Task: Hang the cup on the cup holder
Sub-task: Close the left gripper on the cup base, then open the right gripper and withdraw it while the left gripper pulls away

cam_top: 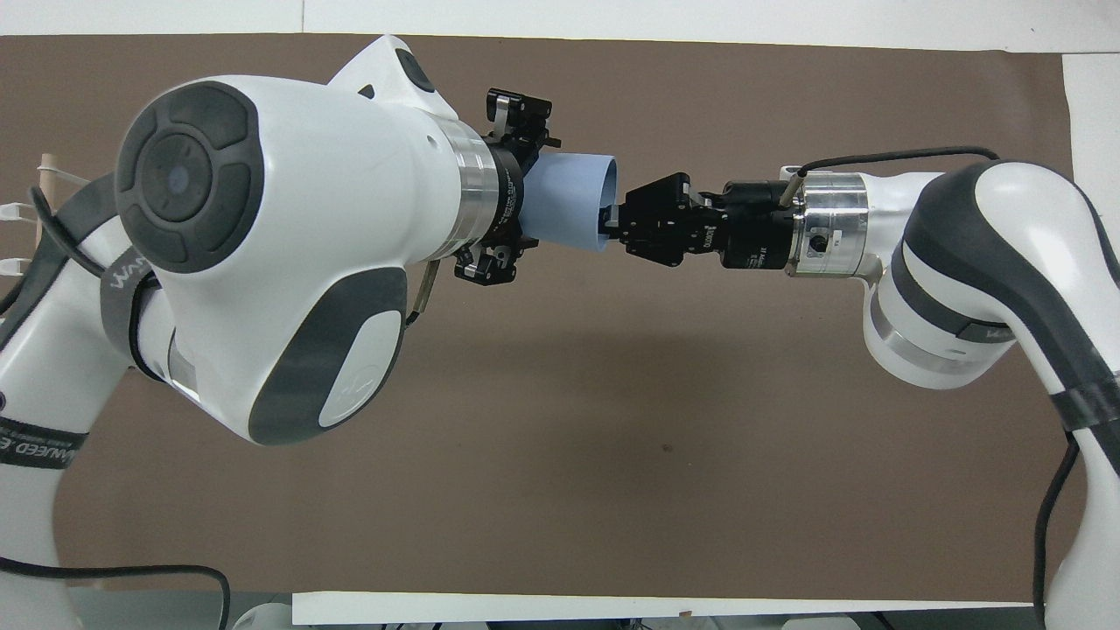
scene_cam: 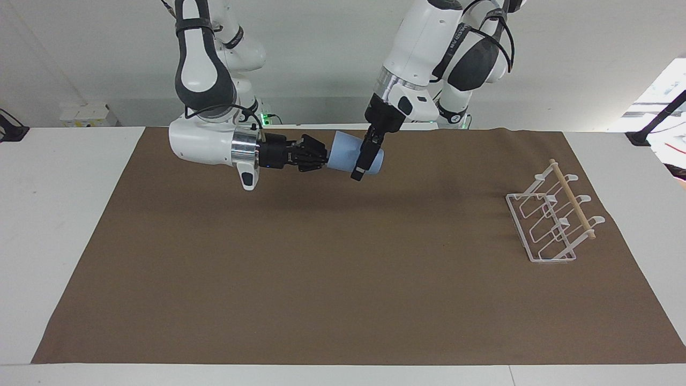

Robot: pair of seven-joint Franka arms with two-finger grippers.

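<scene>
Only the facing view shows the whole cup holder (scene_cam: 553, 217). The right gripper (scene_cam: 323, 155) pinches the rim of the cup (scene_cam: 348, 156), which lies sideways in the air. The left gripper (scene_cam: 362, 161) straddles it from above; its hold cannot be told.

— We see the cup (scene_cam: 345, 158) on its side in the air above the brown mat (scene_cam: 343, 279), the right gripper (scene_cam: 321, 155) clamped on its rim.

— And the left gripper (scene_cam: 360, 163) comes down across its body. The cup holder (scene_cam: 552, 222) stands well apart, toward the left arm's end.
</scene>
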